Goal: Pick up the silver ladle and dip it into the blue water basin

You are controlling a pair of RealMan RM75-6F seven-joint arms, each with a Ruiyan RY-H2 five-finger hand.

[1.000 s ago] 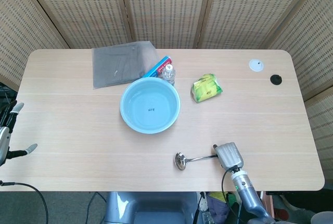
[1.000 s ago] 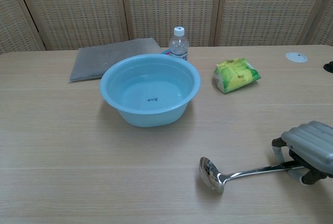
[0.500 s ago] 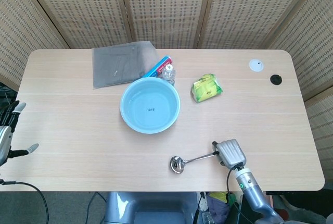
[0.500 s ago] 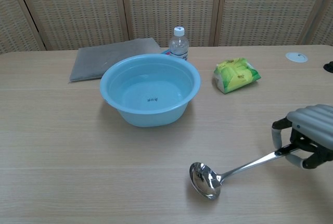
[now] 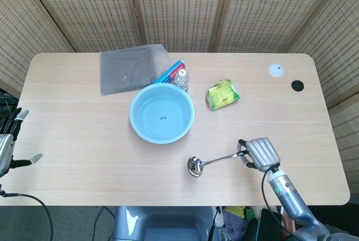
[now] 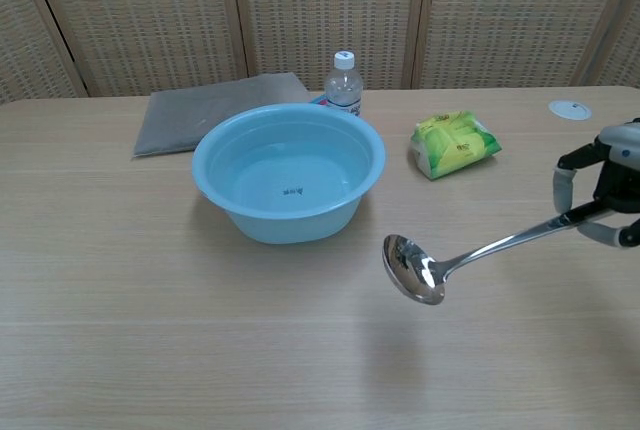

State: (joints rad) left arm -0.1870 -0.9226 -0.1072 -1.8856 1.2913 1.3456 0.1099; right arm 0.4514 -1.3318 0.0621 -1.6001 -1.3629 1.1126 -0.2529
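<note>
My right hand holds the silver ladle by the end of its handle. The ladle hangs in the air above the table, its bowl pointing left and tilted down. The blue water basin stands at the middle of the table, up and to the left of the ladle bowl, with water in it. My left hand hangs open off the table's left edge, seen only in the head view.
Behind the basin are a plastic bottle, a grey cloth and a blue-red box. A green packet lies right of the basin. A white disc and a black one sit far right.
My right hand has lifted the ladle off the table and moved it up and to the right. The ladle bowl now hangs above the wood. The left hand stays put.
</note>
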